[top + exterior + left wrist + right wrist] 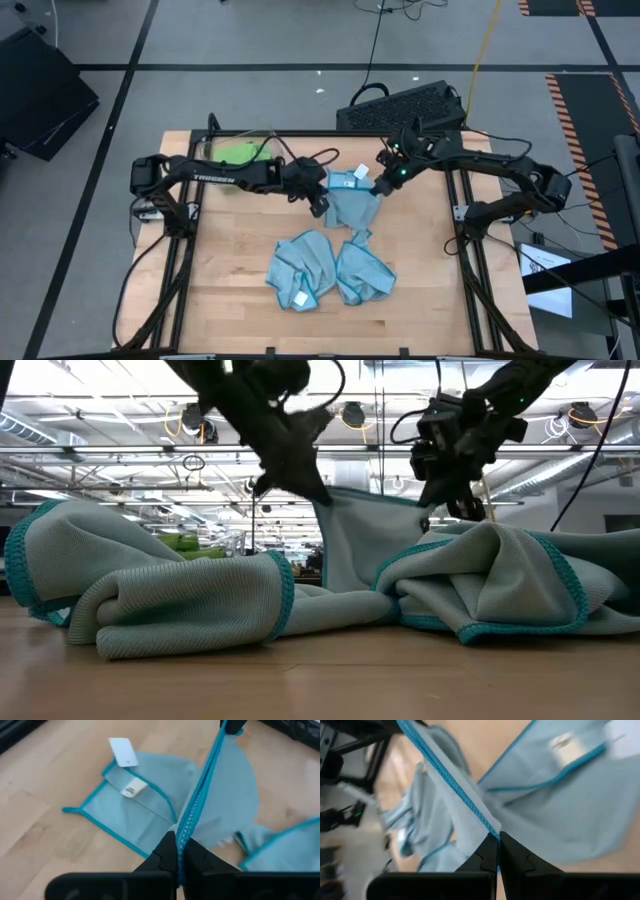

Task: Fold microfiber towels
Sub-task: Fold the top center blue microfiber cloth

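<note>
Aloft between two grippers, a light blue towel (354,203) hangs over the wooden table (230,300).
Left gripper (320,203) and right gripper (383,184) each pinch its teal hem; two more blue towels (330,268) lie crumpled just beside, a green towel (236,153) well apart.

Industrial lab or workshop hall.
Wooden table (240,310) on concrete floor, hazard-striped tape (580,120), overhead trusses and strip lights (120,435).

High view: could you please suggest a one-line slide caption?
Both grippers, left gripper and right gripper, hold one light blue towel stretched above two crumpled blue towels.
</note>
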